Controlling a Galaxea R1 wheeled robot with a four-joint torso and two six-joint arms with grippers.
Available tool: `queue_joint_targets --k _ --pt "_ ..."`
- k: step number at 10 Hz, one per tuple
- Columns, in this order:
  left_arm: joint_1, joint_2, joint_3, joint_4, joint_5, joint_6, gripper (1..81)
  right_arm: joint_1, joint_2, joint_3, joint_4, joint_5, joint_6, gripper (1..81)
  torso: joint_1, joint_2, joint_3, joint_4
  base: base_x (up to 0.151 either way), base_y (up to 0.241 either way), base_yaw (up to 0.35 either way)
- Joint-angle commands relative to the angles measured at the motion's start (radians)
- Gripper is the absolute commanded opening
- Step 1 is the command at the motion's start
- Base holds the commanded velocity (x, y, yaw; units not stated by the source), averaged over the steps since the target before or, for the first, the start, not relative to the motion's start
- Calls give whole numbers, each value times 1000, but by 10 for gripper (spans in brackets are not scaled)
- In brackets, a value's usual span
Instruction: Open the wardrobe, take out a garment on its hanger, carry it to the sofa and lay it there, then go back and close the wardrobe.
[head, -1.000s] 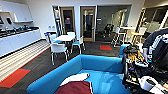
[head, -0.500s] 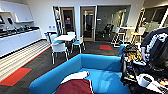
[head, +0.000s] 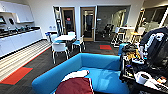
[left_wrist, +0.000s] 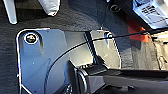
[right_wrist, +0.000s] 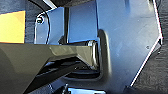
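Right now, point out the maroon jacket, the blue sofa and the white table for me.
maroon jacket (head: 75, 87), head view, on its dark red body.
blue sofa (head: 100, 61), head view, on the backrest.
white table (head: 64, 37), head view, on the tabletop.

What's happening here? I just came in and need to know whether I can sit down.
A mobile robot faces the blue sofa in a lounge with a kitchenette. The maroon garment with a white sleeve lies on the sofa's seat at the near end. Nothing in the head view is gripping it. White chairs with blue seats stand around a table behind the sofa.
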Motion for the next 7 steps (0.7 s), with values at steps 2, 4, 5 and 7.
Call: queue_joint_targets --k 2,4,5,7 --pt "-44 -6 -21 12 22 10 811 27 5 7 -12 -57 -3 811 1 -1 0 0 0 0 0" --pt "-42 -4 -21 12 20 10 811 26 5 7 -12 -57 -3 811 1 0 0 0 0 0 0" --pt "-42 -4 -22 10 28 10 811 26 5 7 -12 -57 -3 811 1 0 0 0 0 0 0" --pt "-42 2 -35 8 28 8 811 27 8 7 -12 -58 -3 811 1 0 0 0 0 0 0"
